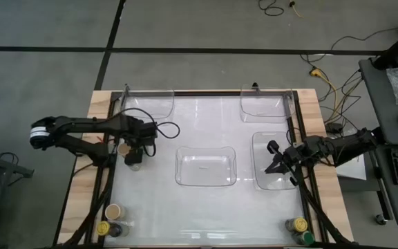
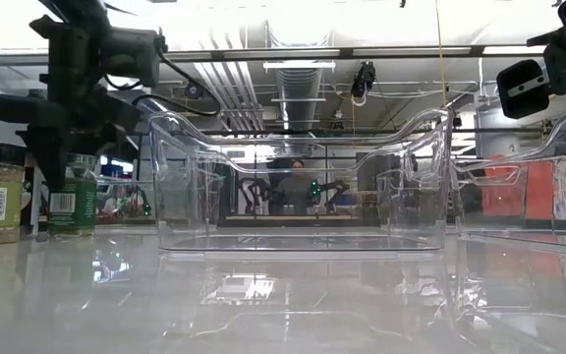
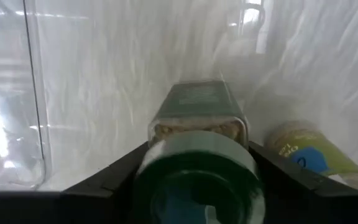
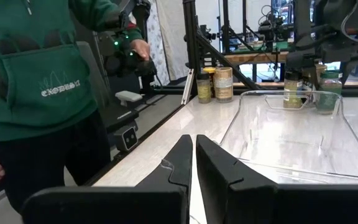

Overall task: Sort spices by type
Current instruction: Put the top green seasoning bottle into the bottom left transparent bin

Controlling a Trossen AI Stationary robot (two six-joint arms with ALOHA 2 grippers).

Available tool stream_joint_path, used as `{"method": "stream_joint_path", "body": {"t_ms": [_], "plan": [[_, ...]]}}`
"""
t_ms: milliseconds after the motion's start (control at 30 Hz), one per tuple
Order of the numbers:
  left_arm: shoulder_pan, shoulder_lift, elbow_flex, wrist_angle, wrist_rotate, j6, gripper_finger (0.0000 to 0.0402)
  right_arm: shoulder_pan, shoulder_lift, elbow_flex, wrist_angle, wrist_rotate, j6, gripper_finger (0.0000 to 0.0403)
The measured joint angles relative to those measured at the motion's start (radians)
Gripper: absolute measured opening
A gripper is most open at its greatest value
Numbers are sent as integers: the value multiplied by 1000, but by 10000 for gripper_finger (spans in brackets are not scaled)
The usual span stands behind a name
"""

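Landmark: central clear tray (image 1: 206, 167), standing on the white counter (image 1: 206, 214).
Left gripper (image 1: 135, 153): to the left of the central tray, near the counter's left edge, pointing down over a jar.
Green-lidded spice jar (image 3: 196, 163): upright on the counter, left of the central tray; in the left wrist view it sits squarely between the two dark jaws, its lid level with them.
Left jaws: one on each side of the green lid, close against it; whether they have clamped it or only bracket it cannot be told.
Tan-lidded spice jar (image 1: 124, 148): just beside the green-lidded jar, on the side away from the central tray; the two jars stand close together.
Right gripper (image 1: 273, 160): to the right of the central tray, above a second clear tray (image 1: 271, 181) by the counter's right edge.
Right jaws: clenched together, grasping nothing.
Front-left jars (image 1: 110, 220): a small cluster at the counter's corner, well apart from the central tray, a tan lid and a yellow lid visible.
Front-right jars (image 1: 298, 229): a cluster at the opposite front corner, a yellow lid and a green lid visible.
Person (image 4: 36, 87): in a green hooded top, standing beyond the counter's edge in the right wrist view.
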Motion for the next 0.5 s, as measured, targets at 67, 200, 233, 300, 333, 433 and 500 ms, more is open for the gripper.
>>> {"method": "stream_joint_path", "body": {"t_ms": [67,200,233,300,333,433,500], "plan": [[0,7,4,7,0,-6,200,0,0,0,0,0,0,13],[0,20,10,25,0,-6,185,0,0,0,0,0,0,13],[0,22,10,27,0,-6,185,0,0,0,0,0,0,13],[0,24,11,34,0,-16,188,0,0,0,0,0,0,13],[0,24,13,37,0,-28,189,0,0,0,0,0,0,13],[-1,21,34,40,2,-68,188,0,0,0,0,0,0,13],[-4,9,66,37,13,-83,184,0,0,0,0,0,0,13]]}}
